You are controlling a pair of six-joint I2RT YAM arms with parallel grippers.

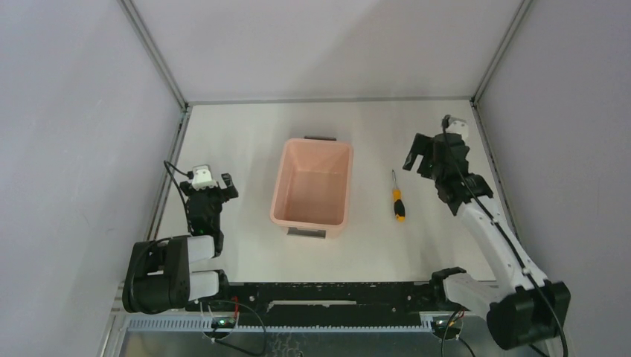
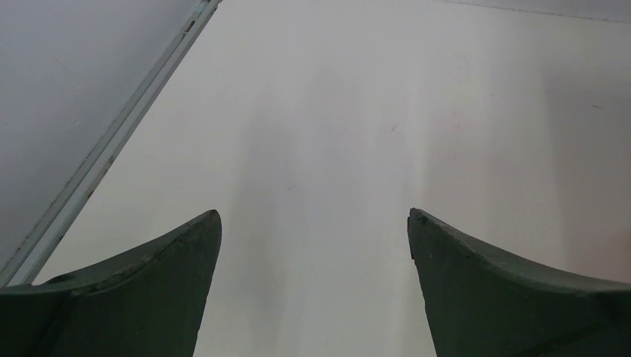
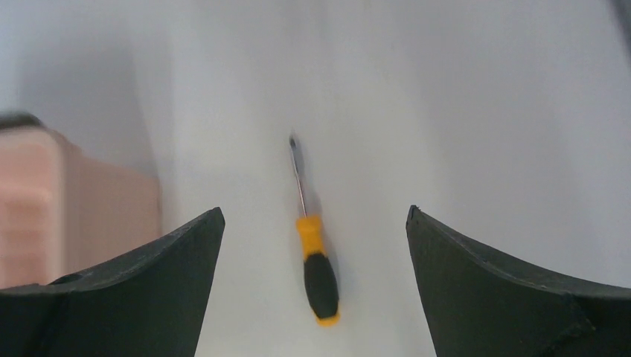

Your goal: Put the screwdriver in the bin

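Observation:
The screwdriver (image 1: 398, 201) lies flat on the white table, right of the bin, its shaft pointing away from the arms. In the right wrist view the screwdriver (image 3: 315, 253) lies between my open fingers, below them on the table. The pale pink bin (image 1: 312, 187) stands at the table's middle, and its side (image 3: 45, 201) shows at the left of the right wrist view. My right gripper (image 1: 423, 158) is open and empty, raised to the right of and beyond the screwdriver. My left gripper (image 1: 216, 186) is open and empty, left of the bin; in its wrist view (image 2: 314, 216) only bare table shows.
Grey walls enclose the table on three sides. A metal frame rail (image 2: 111, 141) runs along the left edge. The bin has dark grey handle tabs (image 1: 320, 138) at its far and near ends.

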